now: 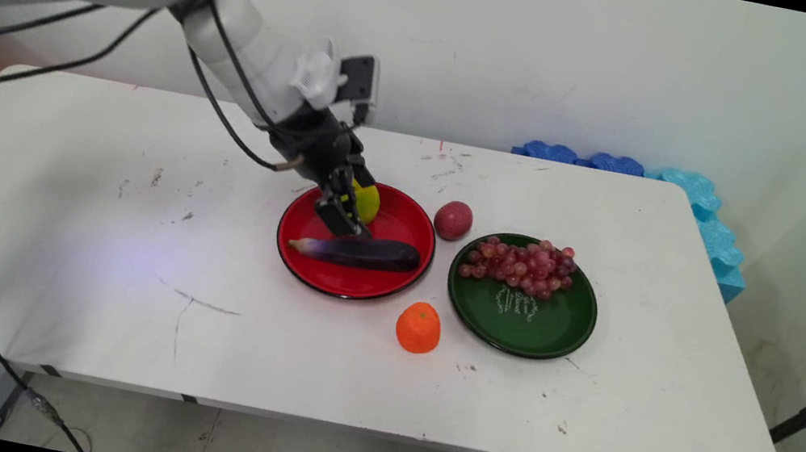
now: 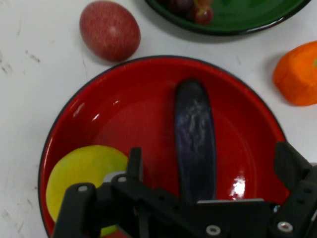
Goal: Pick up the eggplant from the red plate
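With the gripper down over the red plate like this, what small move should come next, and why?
Probably a short straight drop. The gripper hangs open just above the eggplant on the red plate, one finger on each side of it, with the yellow fruit off to one side.

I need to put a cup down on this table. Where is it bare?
Bare: the table left of the red plate, and its front strip below the orange. Crowded: the middle, where both plates, orange and red fruit sit close together.
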Controlling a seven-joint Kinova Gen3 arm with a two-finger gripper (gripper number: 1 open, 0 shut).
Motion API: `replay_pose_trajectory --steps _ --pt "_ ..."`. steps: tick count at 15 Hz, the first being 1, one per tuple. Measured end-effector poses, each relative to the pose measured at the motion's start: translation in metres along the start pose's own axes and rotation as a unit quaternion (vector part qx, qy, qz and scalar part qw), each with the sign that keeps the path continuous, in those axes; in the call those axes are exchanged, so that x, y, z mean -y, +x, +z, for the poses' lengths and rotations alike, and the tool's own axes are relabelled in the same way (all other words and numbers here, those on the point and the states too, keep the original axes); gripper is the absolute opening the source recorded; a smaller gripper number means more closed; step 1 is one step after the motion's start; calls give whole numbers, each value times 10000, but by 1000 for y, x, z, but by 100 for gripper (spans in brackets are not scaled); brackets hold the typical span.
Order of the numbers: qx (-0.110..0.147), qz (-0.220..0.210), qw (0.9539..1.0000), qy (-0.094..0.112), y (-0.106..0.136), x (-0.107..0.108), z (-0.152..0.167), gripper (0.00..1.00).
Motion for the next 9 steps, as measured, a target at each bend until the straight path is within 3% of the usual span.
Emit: replay_pose_trajectory --steps 4,9 --pt "309 43 9995 5 2 0 31 100" --pt "465 17 9989 -56 1 1 61 100"
